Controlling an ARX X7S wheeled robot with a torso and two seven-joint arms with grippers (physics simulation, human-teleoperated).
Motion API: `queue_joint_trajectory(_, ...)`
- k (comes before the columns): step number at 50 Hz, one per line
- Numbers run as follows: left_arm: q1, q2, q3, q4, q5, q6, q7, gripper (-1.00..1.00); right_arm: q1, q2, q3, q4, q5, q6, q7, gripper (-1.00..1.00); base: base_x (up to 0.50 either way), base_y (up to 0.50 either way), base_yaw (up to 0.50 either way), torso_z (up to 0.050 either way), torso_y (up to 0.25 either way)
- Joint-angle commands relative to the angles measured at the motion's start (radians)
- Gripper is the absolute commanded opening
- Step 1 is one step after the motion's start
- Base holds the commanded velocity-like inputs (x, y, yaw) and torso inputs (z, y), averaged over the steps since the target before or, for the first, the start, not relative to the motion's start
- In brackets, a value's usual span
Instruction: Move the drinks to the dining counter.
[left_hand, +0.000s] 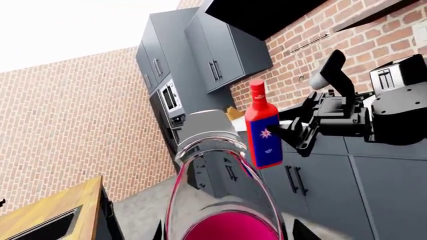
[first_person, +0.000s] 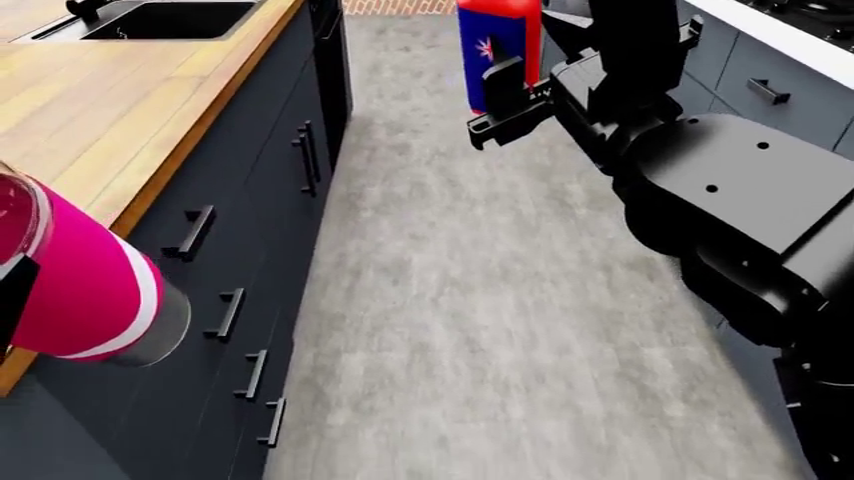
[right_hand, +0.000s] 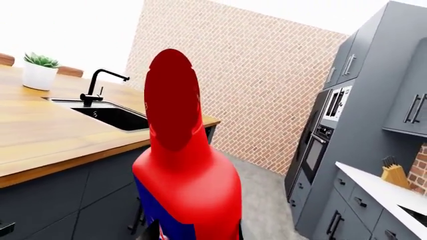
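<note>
The clear bottle with pink liquid and a magenta label is held upright at the front edge of the honey-yellow dining counter. My left gripper is shut on it, one dark finger showing at the frame's edge. The red square bottle with a blue star label hangs upright over the aisle floor. My right gripper is shut on its body. The dining counter lies beside it, apart.
A black sink with a faucet is set in the wooden counter; a potted plant stands behind. Across the grey aisle runs the white counter with a knife block, toaster and wall ovens.
</note>
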Motion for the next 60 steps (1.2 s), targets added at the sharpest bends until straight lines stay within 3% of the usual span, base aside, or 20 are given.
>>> queue_joint_trajectory(1, -0.001, 0.002, 0.007, -0.001, -0.001, 0.003, -0.006, -1.0, 0.007, 0.004, 0.011, -0.011, -0.029, 0.001, -0.003, -1.0, -0.01, -0.39, 0.0, 0.0, 0.0)
queue_joint_trajectory(10, 0.002, 0.004, 0.003, 0.001, 0.0, 0.001, -0.006, -1.0, 0.01, -0.001, 0.028, -0.001, -0.025, -0.01, 0.006, -1.0, 0.0, -0.1, 0.0, 0.0, 0.0)
queue_joint_trajectory(60, 0.009, 0.024, -0.017, 0.005, 0.02, -0.016, 0.025, -1.0, 0.024, -0.006, -0.017, 0.011, -0.053, -0.007, -0.005, -1.0, -0.5, 0.01, 0.0, 0.0, 0.001)
